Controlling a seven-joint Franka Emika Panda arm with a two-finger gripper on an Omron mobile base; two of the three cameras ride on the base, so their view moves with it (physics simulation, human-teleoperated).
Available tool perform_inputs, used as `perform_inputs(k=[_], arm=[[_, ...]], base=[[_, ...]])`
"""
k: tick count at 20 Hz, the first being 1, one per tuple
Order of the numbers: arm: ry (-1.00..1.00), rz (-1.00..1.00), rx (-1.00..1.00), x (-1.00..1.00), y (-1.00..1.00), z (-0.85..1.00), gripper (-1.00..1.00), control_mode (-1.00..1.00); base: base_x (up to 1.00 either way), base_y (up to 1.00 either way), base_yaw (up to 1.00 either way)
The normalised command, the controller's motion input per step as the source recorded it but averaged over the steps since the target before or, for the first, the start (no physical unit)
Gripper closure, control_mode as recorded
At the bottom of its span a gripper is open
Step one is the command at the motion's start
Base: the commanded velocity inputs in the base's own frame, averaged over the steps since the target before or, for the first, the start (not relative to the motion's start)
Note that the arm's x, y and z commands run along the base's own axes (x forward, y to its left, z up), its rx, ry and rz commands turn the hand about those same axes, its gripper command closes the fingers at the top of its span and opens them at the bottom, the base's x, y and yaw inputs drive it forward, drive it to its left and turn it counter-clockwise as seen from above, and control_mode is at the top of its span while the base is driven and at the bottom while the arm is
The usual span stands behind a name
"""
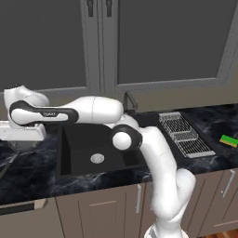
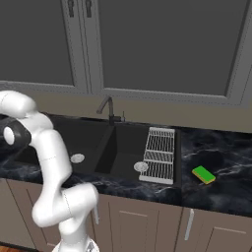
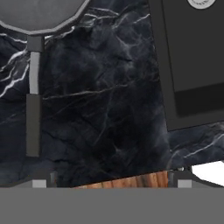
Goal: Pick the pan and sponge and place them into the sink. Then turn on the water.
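Two items remain outside the sink [image 2: 118, 147], so the first step, fetching the pan [image 3: 39, 15], is judged to be in hand and no grasp is made yet.

Nearest, in the hand view, the tool [image 3: 111, 183] hangs over bare dark marble worktop [image 3: 100, 109] with its two tips spread wide and nothing between them. The pan lies toward the top left of that view: its grey round body is cut by the upper edge, and its long dark handle [image 3: 33, 124] runs down from it toward the left fingertip [image 3: 39, 183], off to one side of the jaws rather than between them. A corner of the black sink shows at the upper right.

The next move calls for shifting the tool across to centre over the handle, then lowering and closing.

Farther off, the sponge [image 2: 203, 174] rests on the worktop beyond the wire rack [image 2: 158, 153], well apart from the tool. The faucet [image 2: 107, 109] runs no water.
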Motion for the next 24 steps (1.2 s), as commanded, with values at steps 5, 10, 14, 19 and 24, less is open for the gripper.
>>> perform_inputs(k=[5,10,14,19,24], arm=[[0.06,-0.03,0.00,0.10,0.24,-0.22,-1.00,-1.00],[0.05,-0.01,0.00,0.16,0.27,-0.19,-1.00,-1.00],[0.02,0.00,0.00,0.14,0.26,-0.22,-1.00,-1.00],[0.00,0.00,-0.02,0.13,0.25,-0.20,-1.00,-1.00],[0.03,0.00,-0.04,0.16,0.26,-0.15,-1.00,-1.00]], base=[[0.00,0.00,0.00],[0.00,0.00,0.00],[0.00,0.00,0.00],[0.00,0.00,0.00],[0.00,0.00,0.00]])
